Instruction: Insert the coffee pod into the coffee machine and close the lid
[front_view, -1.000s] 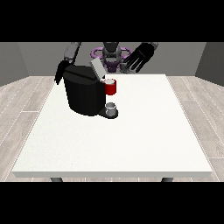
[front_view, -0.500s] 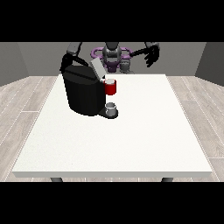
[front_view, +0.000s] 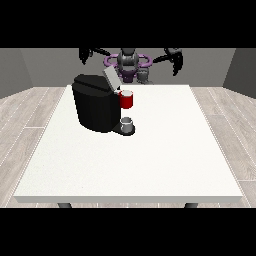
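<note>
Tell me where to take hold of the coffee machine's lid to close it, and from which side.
Take the lid at its raised free end, the upper tip that tilts up and back above the coffee machine. Come from above and behind, the robot's side, since the lower end meets the machine near the red thing at the machine. The robot hand at the view's left is probably nearer.

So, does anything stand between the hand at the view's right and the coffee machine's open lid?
Only a small grey thing at the table's far edge lies about on that line; whether it is the pod, I cannot tell. The hand at the view's right hangs high, apart from the coffee machine, whose lid is raised.
</note>
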